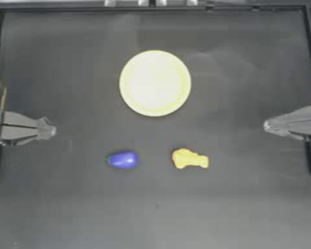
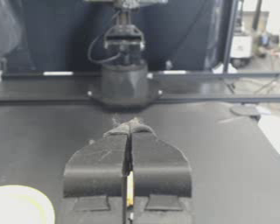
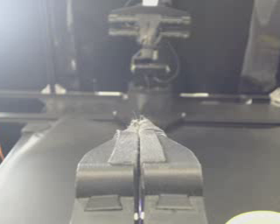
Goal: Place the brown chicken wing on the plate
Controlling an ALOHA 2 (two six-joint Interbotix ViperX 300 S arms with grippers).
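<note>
The brown chicken wing (image 1: pixel 189 159), a small lumpy yellow-tan piece, lies on the dark table in front of the plate, toward the right. The plate (image 1: pixel 155 83), large, round and pale yellow, sits at the table's middle back; parts of its rim show in the left wrist view (image 2: pixel 16 205) and the right wrist view (image 3: pixel 259 217). My left gripper (image 1: pixel 51 130) is drawn back at the left edge, shut and holding nothing. At the right edge my right gripper (image 1: pixel 267 126) is likewise shut and holds nothing. Both are far from the wing.
A small rounded blue object (image 1: pixel 123 159) lies left of the wing. Dark rails frame the table at the back (image 1: pixel 151 7). In each wrist view the other arm stands far across the table, the right arm (image 2: pixel 124 83) and the left arm (image 3: pixel 147 65).
</note>
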